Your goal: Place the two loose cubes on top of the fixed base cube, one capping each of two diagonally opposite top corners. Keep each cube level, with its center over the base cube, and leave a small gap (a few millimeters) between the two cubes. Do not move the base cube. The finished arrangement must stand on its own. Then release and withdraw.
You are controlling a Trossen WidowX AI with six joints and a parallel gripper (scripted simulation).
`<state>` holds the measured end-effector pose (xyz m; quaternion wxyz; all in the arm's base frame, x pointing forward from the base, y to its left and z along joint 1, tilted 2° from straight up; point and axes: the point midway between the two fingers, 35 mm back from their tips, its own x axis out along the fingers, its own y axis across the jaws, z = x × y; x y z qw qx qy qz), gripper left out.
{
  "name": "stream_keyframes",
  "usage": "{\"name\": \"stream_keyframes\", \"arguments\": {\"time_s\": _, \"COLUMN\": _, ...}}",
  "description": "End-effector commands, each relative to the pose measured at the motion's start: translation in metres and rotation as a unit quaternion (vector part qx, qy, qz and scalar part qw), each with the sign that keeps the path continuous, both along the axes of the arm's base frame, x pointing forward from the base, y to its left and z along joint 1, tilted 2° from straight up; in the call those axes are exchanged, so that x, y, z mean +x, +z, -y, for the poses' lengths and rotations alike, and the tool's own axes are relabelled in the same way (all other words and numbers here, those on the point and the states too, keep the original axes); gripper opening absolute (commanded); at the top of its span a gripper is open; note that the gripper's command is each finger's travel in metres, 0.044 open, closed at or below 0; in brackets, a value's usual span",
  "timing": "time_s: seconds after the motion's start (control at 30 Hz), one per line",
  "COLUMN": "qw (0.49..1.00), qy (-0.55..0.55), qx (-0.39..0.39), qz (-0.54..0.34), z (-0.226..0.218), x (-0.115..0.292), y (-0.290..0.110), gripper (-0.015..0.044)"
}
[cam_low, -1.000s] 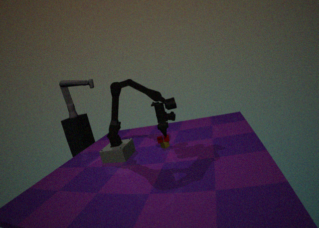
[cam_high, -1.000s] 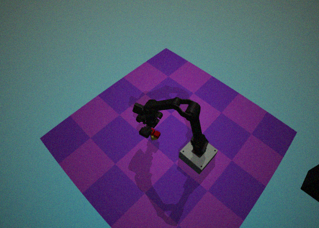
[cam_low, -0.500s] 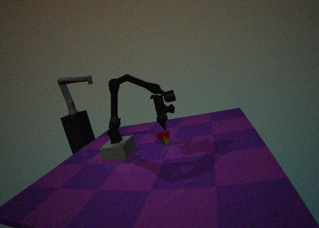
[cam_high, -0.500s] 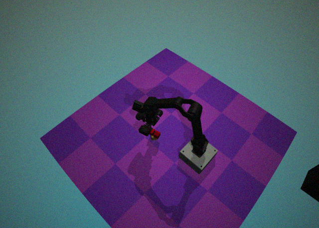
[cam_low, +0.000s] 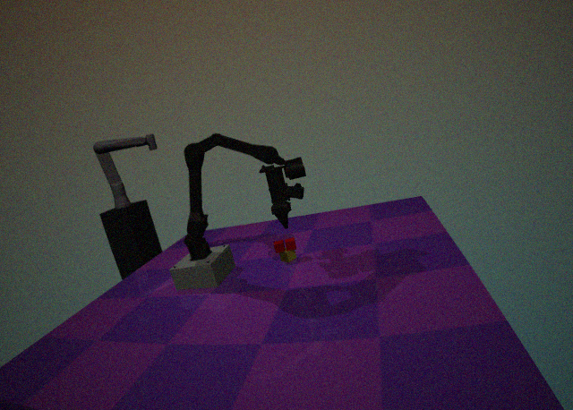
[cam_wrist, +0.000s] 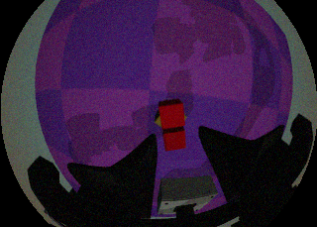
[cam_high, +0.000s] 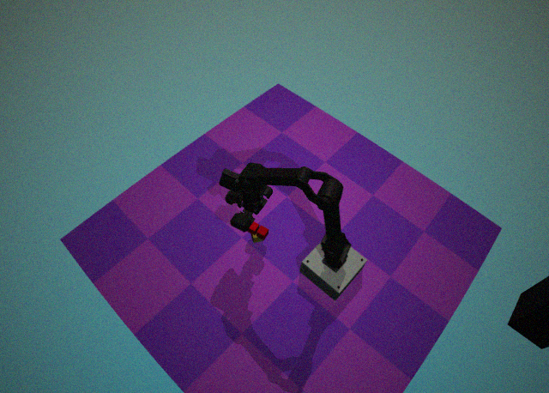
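Observation:
Two red cubes [cam_high: 253, 227] [cam_high: 263, 232] [cam_low: 278, 245] [cam_low: 290, 243] [cam_wrist: 172, 115] [cam_wrist: 174, 140] sit side by side on top of the small yellow base cube [cam_high: 256, 238] [cam_low: 288, 256] [cam_wrist: 158, 120], each on its own corner. I cannot make out the gap between them. My gripper [cam_high: 246, 218] [cam_low: 283, 222] [cam_wrist: 178, 148] hangs a little above the cubes, pointing down. Its fingers are open and hold nothing; in the exterior view they are clear of the cubes.
The arm's grey mounting block [cam_high: 333, 274] [cam_low: 203, 269] stands to one side of the cubes on the purple checkered floor [cam_high: 146, 247] [cam_low: 370, 303]. A black pedestal [cam_low: 130, 239] with a grey arm stands beyond the floor's edge. A black block [cam_high: 532, 313] sits off the floor.

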<state>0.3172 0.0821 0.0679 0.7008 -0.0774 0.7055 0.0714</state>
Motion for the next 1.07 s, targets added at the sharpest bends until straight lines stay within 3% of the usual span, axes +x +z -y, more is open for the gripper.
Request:
{"name": "stream_keyframes", "arguments": {"time_s": 0.0, "qw": 1.000, "qy": 0.000, "qx": 0.000, "qz": 0.000, "z": 0.000, "x": 0.000, "y": 0.003, "gripper": 0.0231}}
{"name": "stream_keyframes", "arguments": {"time_s": 0.1, "qw": 1.000, "qy": 0.000, "qx": 0.001, "qz": 0.000, "z": -0.009, "x": -0.003, "y": 0.002, "gripper": 0.0310}}
{"name": "stream_keyframes", "arguments": {"time_s": 0.23, "qw": 1.000, "qy": 0.000, "qx": 0.003, "qz": -0.001, "z": -0.061, "x": -0.027, "y": 0.003, "gripper": 0.0400}}
{"name": "stream_keyframes", "arguments": {"time_s": 0.4, "qw": 1.000, "qy": 0.000, "qx": 0.006, "qz": -0.003, "z": -0.113, "x": -0.064, "y": 0.004, "gripper": 0.0400}}
{"name": "stream_keyframes", "arguments": {"time_s": 1.03, "qw": 1.000, "qy": 0.000, "qx": 0.006, "qz": -0.003, "z": -0.115, "x": -0.066, "y": 0.005, "gripper": 0.0400}}
